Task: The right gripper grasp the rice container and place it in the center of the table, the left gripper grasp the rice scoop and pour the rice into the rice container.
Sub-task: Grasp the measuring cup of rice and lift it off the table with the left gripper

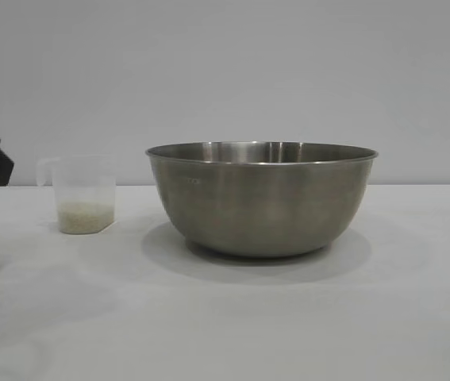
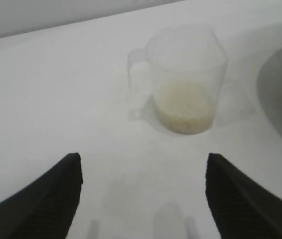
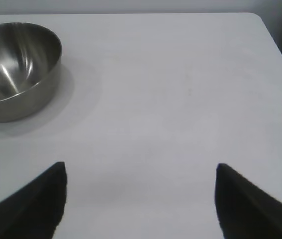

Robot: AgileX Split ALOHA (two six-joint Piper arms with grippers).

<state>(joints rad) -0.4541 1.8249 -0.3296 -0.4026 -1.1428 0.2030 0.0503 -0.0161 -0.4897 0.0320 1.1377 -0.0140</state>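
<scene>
The rice container (image 1: pixel 262 198) stands mid-tabletop (image 1: pixel 225 317) with the rice scoop (image 1: pixel 84 194) beside it, the released left end effector (image 2: pixel 143 199) facing the scoop, right end effector (image 3: pixel 141 199) released, apart

The table (image 1: pixel 225 333) is a broad, plain white matte surface that meets a pale wall behind. On it the rice container (image 1: pixel 261 198), a wide brushed-steel bowl, stands upright near the middle, casting a soft shadow around its base. At the bowl's nine o'clock, near but apart from it, stands the rice scoop (image 1: pixel 84 194), upright, with a thin layer of rice (image 1: pixel 86 215) in its bottom.
</scene>
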